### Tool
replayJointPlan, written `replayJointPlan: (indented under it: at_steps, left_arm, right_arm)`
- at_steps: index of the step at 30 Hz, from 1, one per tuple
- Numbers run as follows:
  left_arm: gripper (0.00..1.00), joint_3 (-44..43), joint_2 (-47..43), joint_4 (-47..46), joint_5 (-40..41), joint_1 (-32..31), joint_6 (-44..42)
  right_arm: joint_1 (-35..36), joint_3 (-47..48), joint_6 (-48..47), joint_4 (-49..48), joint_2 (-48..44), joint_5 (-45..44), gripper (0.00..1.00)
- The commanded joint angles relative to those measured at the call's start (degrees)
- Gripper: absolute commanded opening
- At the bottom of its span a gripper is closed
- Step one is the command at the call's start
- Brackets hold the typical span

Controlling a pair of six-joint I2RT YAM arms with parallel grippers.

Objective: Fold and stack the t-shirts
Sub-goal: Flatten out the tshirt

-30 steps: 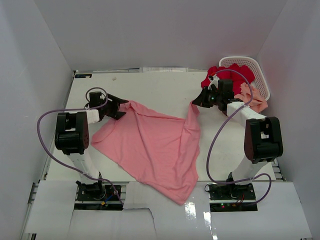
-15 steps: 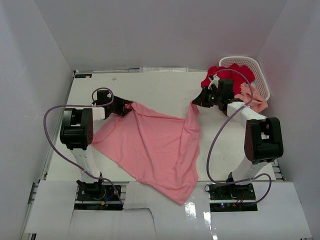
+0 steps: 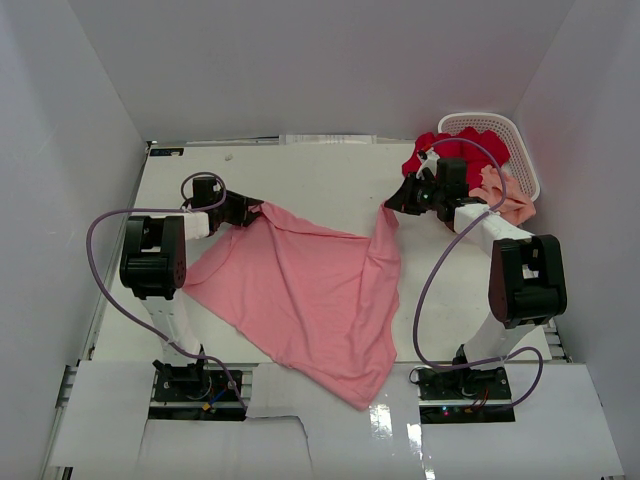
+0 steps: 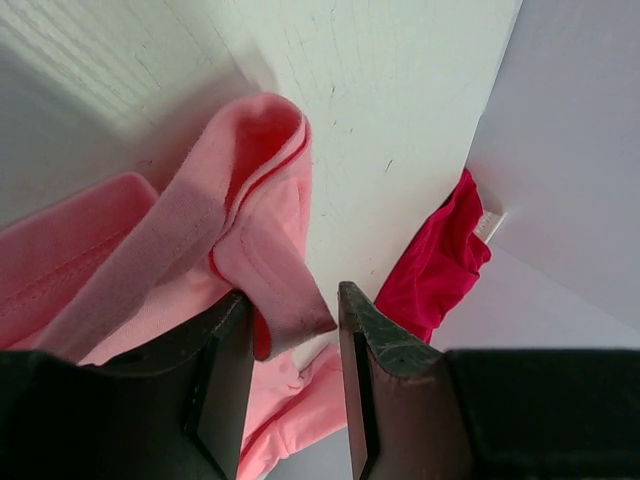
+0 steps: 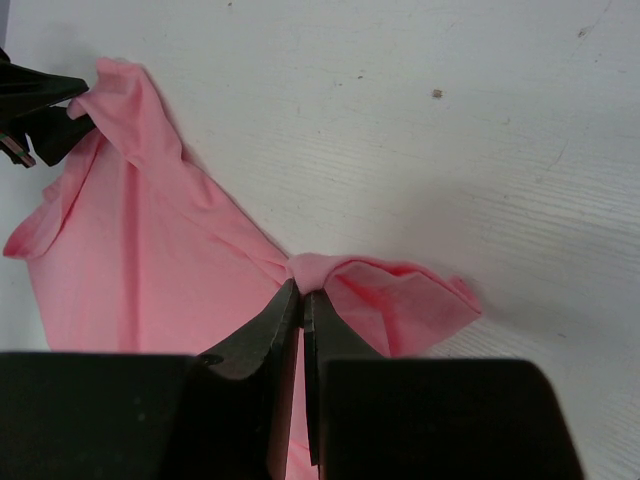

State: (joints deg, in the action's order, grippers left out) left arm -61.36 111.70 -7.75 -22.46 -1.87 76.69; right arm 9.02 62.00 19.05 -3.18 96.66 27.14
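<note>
A: Pink t-shirt [image 3: 310,300]: lying spread over the middle of the desk [image 3: 300,170], reaching its near edge.
B: Pinching one far corner tight in the right gripper [image 5: 301,300]; straddling the other with the left gripper [image 4: 292,300], jaws part-open, hem between them, not yet clamping.
A: Seating that hem deeper before closing?
B: Probably wise; then lifting both corners evenly, steering clear of the red t-shirt [image 3: 440,150] at the far right corner.

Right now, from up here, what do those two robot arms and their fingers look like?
The left arm and right arm match: white tube-like links joined by boxy black joints. A purple cable loops beside each. Their fingers are dark, flat-faced wedges.
</note>
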Motion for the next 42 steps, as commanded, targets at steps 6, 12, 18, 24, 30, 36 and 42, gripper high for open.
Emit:
replayJointPlan:
  at_steps: [6,12,18,24,30,36,42]
  left_arm:
    - [0.48,-1.2,-2.4,1.6,4.0,0.3,-1.8]
    - [0.48,-2.0,-2.5,2.1,4.4,0.8,-2.0]
    - [0.47,-2.0,-3.3,3.3,5.6,1.2,-2.3]
    - [0.41,-2.0,-3.3,2.7,5.3,1.6,-2.4]
    - [0.04,-1.9,-3.4,2.2,5.0,1.6,-2.5]
    - [0.0,-7.7,-1.6,4.3,2.2,1.6,-6.9]
    - [0.0,-16.4,-2.1,10.0,3.8,4.1,-14.2]
  right_arm:
    - [-0.4,-0.5,-0.9,-2.0,-2.3,0.6,0.08]
    - [-0.4,-0.5,-0.9,-2.0,-2.2,1.0,0.08]
    - [-0.4,-0.6,-0.9,-2.1,-1.7,1.3,0.08]
    - [-0.4,-0.8,-0.9,-2.1,-1.7,1.2,0.08]
    - [-0.4,-1.0,-0.9,-2.1,-2.0,1.1,0.08]
    - [-0.4,-0.3,-1.0,-1.1,-1.9,0.1,0.08]
    - [-2.2,3.7,-1.6,7.9,-1.5,-4.6,0.08]
